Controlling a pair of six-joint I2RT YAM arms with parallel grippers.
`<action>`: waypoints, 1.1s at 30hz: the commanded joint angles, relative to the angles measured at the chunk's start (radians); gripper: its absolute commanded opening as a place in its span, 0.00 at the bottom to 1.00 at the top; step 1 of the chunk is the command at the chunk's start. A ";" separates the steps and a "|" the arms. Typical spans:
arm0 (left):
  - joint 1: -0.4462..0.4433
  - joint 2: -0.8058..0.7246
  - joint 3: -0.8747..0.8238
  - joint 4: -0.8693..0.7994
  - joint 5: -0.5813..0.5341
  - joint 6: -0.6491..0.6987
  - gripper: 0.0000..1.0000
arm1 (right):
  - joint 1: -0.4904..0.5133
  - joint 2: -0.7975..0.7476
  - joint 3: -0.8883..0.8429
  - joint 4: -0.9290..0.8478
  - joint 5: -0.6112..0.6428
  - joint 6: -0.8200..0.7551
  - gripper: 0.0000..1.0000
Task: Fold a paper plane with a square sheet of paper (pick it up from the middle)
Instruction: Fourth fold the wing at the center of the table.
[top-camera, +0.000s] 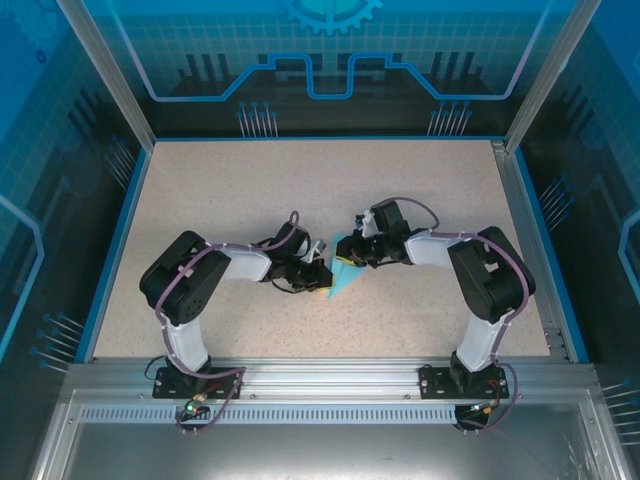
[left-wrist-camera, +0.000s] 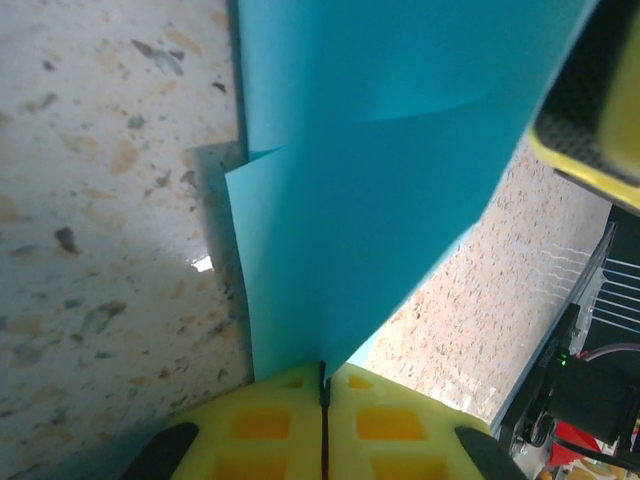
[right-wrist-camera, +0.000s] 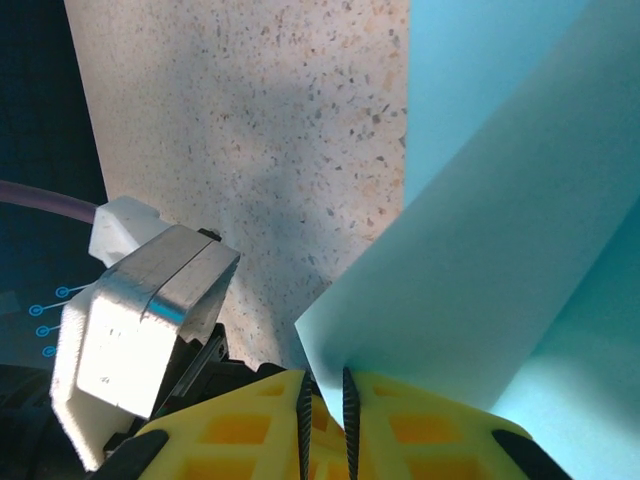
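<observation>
- Paper: one sheet of paper, light blue, folded into overlapping layers. It sits at the middle of the worktop between the two hands and tapers to a point toward the near side. Whether that point touches the surface cannot be told.
- Arms: two, a left arm and a right arm, bolted to a metal rail at the near edge, both bent inward.
- Hands: two.
  - The left hand has its yellow fingers pressed together. In its wrist view the sheet of paper rises straight out of the seam between them, so it is clamped on the sheet.
  - The right hand has its yellow fingers almost together, with only a thin slot between them. In its wrist view a corner of the sheet of paper runs down into that slot, but the fingers are opening and are not gripping the sheet.
- Worktop: one, speckled beige, with blue edging.
- Pale grey block: one, just left of the right hand in its wrist view, with a purple cable behind it.
- Enclosure panels: blue, printed, on three sides.
- Obstructions:
  - The two hands crowd over the sheet from above and cover part of it.
  - In each wrist view the sheet hides much of the worktop beyond.
  - A black-padded finger of the right hand cuts across the upper right corner of the left wrist view.
</observation>
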 joint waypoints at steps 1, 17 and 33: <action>0.009 0.025 0.034 -0.043 0.049 0.026 0.09 | 0.017 0.020 0.023 -0.016 0.019 0.003 0.19; 0.037 0.056 0.049 -0.039 0.111 -0.006 0.08 | 0.017 -0.011 0.027 -0.043 0.025 -0.024 0.21; 0.058 0.077 0.037 -0.006 0.148 -0.037 0.08 | 0.018 0.052 0.063 -0.050 0.039 -0.019 0.22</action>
